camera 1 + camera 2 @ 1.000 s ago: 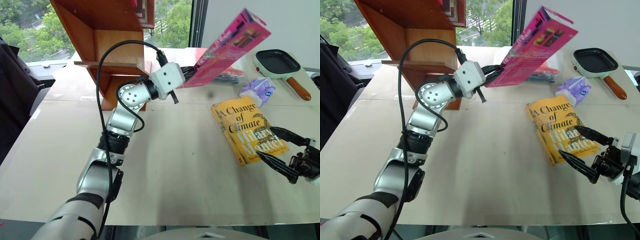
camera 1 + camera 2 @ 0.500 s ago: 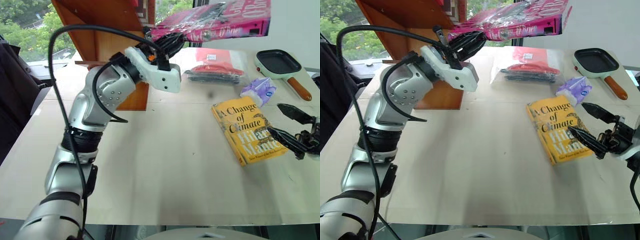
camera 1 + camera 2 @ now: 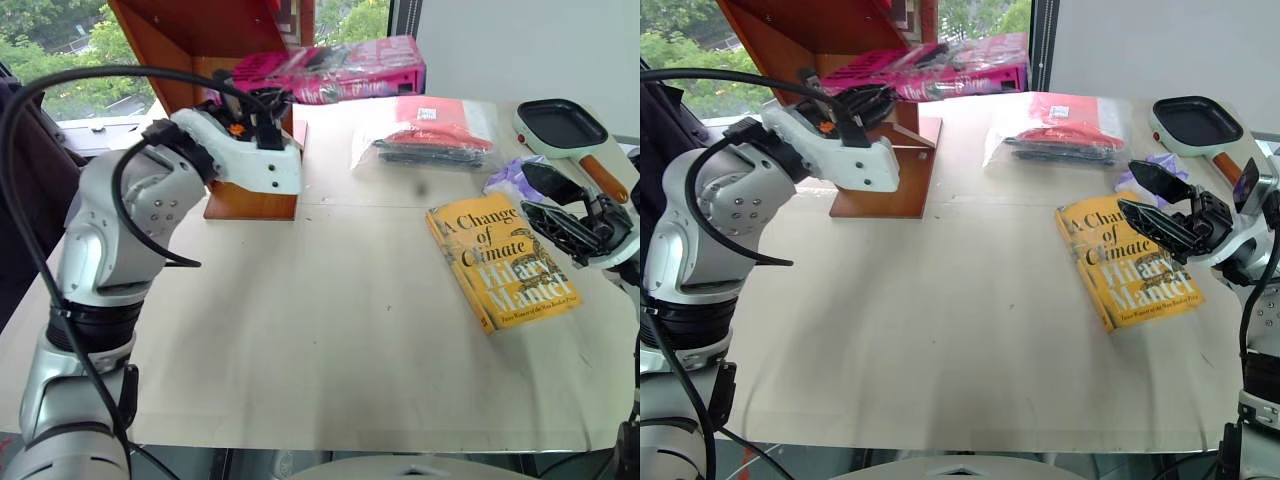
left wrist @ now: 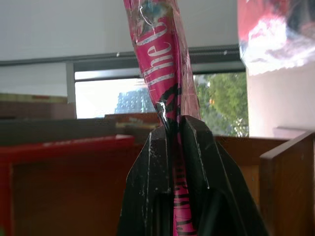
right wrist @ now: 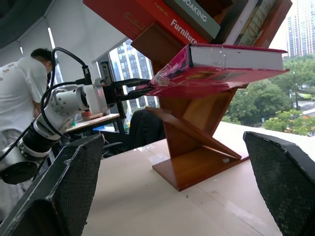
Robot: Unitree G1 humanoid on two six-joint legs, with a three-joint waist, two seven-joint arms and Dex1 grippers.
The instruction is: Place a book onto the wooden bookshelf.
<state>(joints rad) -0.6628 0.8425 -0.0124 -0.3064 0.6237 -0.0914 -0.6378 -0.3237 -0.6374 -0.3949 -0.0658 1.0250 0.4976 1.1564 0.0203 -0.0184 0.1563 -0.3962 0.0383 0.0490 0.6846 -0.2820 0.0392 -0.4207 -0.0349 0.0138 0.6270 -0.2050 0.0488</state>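
Left wrist view: left pincer (image 4: 176,132) clamped on the pink book (image 4: 162,64), white letters "The" legible on its cover.
Book: held roughly flat in the air, off the worktop (image 3: 330,330), right beside the bookshelf (image 3: 200,40).
Shelf spines: "Furniture" and "...OAKING" readable on books (image 5: 184,17) in the bookshelf.
Right pincer (image 3: 1155,200): fingers spread apart, gripping nothing, over the yellow book (image 3: 505,265).
Yellow book: flat on the worktop, cover reads "A Change of Climate", "Hilary Mantel".
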